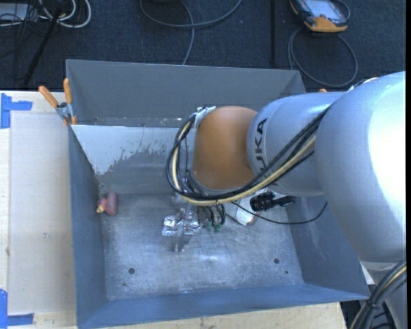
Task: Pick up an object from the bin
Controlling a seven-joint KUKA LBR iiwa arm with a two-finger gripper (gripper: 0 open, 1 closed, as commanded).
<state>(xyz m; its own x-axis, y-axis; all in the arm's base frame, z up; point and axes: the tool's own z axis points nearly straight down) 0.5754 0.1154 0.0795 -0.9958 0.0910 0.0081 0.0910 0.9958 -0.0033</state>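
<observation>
In the camera view, the arm (329,149) reached in from the right and its end effector (180,233) hung low over the middle of the bin (192,286), close to the bare floor. Whether the end effector was open or closed could not be told, and nothing could be seen held in it.

A small pink thing (108,203) lay against the left wall, well apart from the end effector. A white thing (244,215) lay just to its right, partly hidden under the arm and its cables (181,163); its kind could not be made out.

The pick looked not yet made. The main risk, as I judged it, was closing on nothing, since the floor straight below appeared bare. Coming lower could drive the tip into the metal floor. A move toward the pink thing might pin it against the wall rather than grip it, and the white thing could be nudged aside by the wrist or cables.
</observation>
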